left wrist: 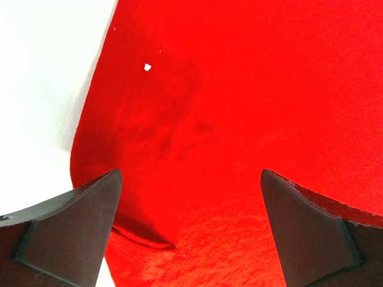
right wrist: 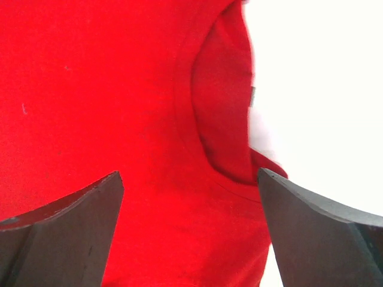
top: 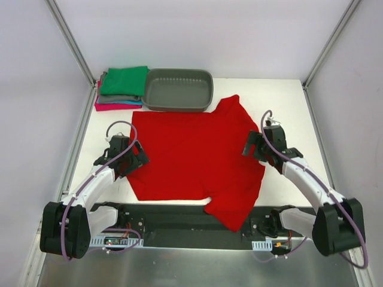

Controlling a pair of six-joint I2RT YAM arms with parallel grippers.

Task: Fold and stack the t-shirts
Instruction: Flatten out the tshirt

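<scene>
Left gripper (left wrist: 188, 174) and right gripper (right wrist: 188, 173) both spread wide, empty, over flat red t-shirt (top: 191, 155); folded shirts (top: 124, 81) beside tub (top: 179, 91).

The far left of the tabletop (top: 287, 107) is taken up by the grey tub (top: 178, 89) and the stack of folded t-shirts (top: 121, 88), while bare strips are left beside the red t-shirt (top: 191, 155).
</scene>
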